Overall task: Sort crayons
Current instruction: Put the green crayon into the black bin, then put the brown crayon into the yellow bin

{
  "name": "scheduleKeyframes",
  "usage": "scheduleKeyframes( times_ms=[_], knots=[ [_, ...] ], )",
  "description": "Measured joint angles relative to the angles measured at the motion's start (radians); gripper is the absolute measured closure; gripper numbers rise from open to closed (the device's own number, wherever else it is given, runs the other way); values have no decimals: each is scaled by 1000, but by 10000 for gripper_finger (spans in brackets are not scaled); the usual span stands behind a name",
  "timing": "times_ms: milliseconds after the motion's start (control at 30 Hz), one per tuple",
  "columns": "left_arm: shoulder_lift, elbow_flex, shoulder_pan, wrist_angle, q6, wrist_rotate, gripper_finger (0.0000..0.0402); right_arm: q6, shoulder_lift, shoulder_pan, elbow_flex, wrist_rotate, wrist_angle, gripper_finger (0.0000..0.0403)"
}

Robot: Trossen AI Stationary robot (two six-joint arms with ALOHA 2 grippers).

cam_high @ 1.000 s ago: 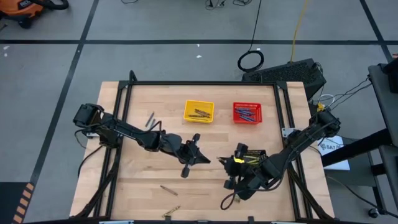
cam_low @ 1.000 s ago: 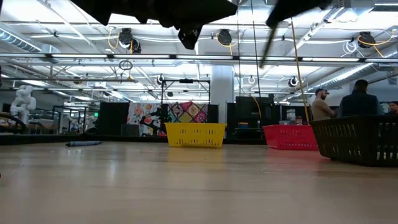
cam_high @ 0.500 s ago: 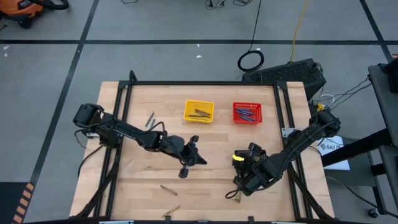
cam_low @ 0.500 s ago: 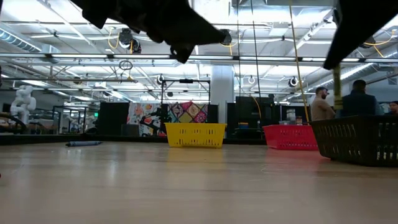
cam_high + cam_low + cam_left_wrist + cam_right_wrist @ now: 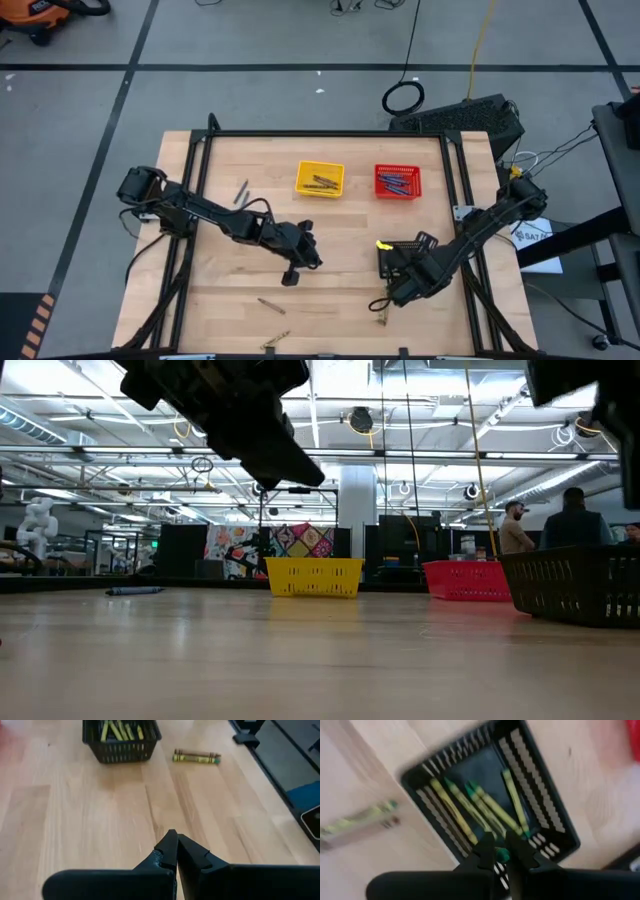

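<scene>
While the left gripper [image 5: 305, 250] hangs mid-table over bare wood, fingers together and empty, the right gripper [image 5: 499, 851] hangs over the black basket [image 5: 540, 815] at four o'clock, clamped on a green-tipped crayon [image 5: 502, 854]. Only its wrist view shows that; overhead, the arm hides part of the basket.

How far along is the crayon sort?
Mostly done: crayons already lie in the yellow basket, red basket and black basket. In hand: the right gripper, shut on a green-tipped crayon, is above the black basket. Left: loose crayons near the front edge, another pair at the left; left gripper shut, empty.
</scene>
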Motion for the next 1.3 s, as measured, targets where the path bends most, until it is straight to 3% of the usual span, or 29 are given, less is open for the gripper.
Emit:
scheduleKeyframes(
  times_ms=[333,500,667,1067,1300],
  knots=[
    [-106,1,75,-203,1,-35,390,-20,0,-66,-152,-108,19,399],
    [-172,1,123,-377,1,-101,390,-86,0,-99,-175,-135,95,399],
    [-197,1,132,-514,-1,-102,390,-154,0,-117,-175,-135,162,388],
    [-197,0,86,-631,-53,5,390,-200,0,-129,-175,-153,172,303],
    [-197,0,61,-643,-131,121,390,-207,0,-130,-174,-187,157,267]
  ],
)
